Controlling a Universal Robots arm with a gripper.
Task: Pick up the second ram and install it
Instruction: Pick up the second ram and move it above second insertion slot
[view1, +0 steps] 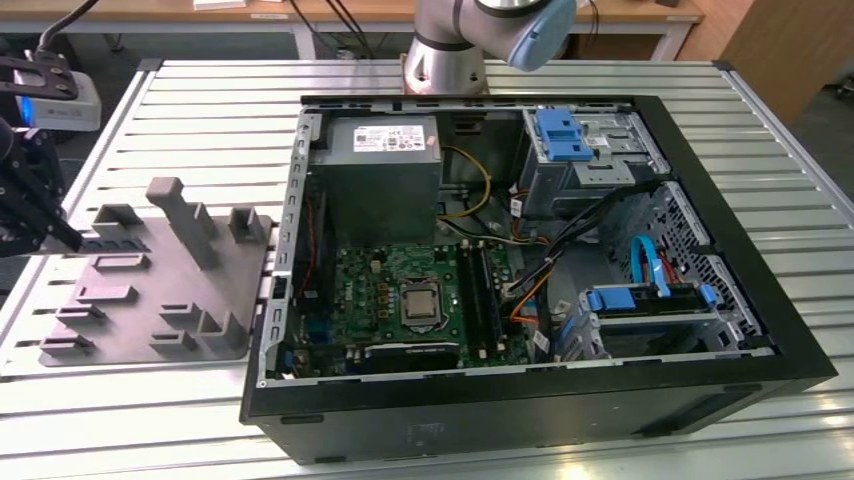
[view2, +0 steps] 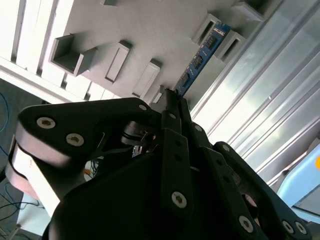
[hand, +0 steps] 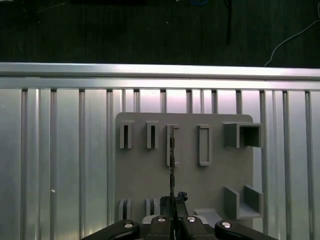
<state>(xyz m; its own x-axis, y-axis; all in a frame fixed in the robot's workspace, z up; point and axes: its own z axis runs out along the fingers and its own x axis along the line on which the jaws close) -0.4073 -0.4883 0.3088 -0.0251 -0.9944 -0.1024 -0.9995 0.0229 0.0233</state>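
Ram (view2: 200, 56) is held above the grey holder's (hand: 145, 175) slots; the gripper (hand: 172, 201) pinches narrowly on its near end.

**Arm** (view1: 454, 45): one. Grey metal tube with a pale blue joint cap. Its base column stands well apart from the gripper, toward the exterior view's right.

**Wrist** (view1: 24, 150): black, directly above the gripper, pointing down. It carries a light grey camera box (view1: 54, 98) on its upper side.

**Gripper** (hand: 172, 200): black, two-finger linkage type. Its bolted side plates splay wide and the links converge to a narrow tip.

**Fingers** (view2: 170, 117): drawn together to a thin seam and clamped on the edge of the second ram (view2: 200, 57). The ram runs on past the fingertips, in line with them.
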